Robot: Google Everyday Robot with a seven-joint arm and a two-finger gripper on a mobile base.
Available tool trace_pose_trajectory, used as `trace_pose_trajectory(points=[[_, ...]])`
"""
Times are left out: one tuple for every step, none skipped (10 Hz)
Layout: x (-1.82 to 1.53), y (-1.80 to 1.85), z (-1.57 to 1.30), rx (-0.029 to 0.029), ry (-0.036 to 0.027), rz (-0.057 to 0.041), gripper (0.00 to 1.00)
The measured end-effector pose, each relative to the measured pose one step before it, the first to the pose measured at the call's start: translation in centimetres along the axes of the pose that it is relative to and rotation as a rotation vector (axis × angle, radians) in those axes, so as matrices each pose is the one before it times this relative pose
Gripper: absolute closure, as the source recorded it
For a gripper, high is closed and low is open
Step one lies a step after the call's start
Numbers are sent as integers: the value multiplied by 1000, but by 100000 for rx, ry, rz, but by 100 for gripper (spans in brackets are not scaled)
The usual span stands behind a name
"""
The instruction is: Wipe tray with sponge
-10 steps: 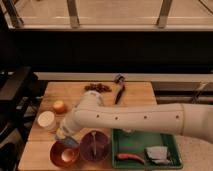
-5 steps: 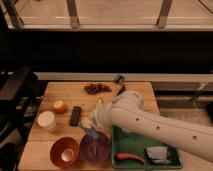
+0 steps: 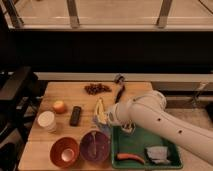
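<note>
The tray point(image 3: 140, 141) sits at the front right of the table point(image 3: 62, 91), with the sponge point(image 3: 156, 153) near its front right corner and a slender vegetable point(image 3: 130, 157) to the left of the sponge. The end effector point(image 3: 127, 128) hangs over the tray's back left corner. Just left of the tray stands a near bowl point(image 3: 95, 146), then a far bowl point(image 3: 64, 151), with a cup point(image 3: 47, 121) behind. Farther back lie a remote point(image 3: 75, 115), a round fruit point(image 3: 60, 106) and a banana point(image 3: 100, 111).

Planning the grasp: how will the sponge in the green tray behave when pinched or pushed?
The sponge looks like a small soft block, so it likely squashes when pinched and weighs little. Lying flat in the tray, it should slide, not roll. The gripper, shut, is at the tray's far-left corner, apart from it.
</note>
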Motion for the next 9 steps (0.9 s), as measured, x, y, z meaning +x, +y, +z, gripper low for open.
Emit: trace_pose_trajectory(points=[[-24,74,-38,-105,53,139,100],[-56,99,67,-236,63,439,100],[138,499,-16,-1701,294,1802,100],[235,1090,-206,-2481,406,1394,100],[214,1549,-477,-2516,309,1891,100],[110,1793,-571,-2499,-52,1695,100],[-19,1630,-454,-2279,-325,1499,100],[-27,2384,-658,-3355,-444,2587,100],[-118,1960,-422,-2952,-498,2268,100]])
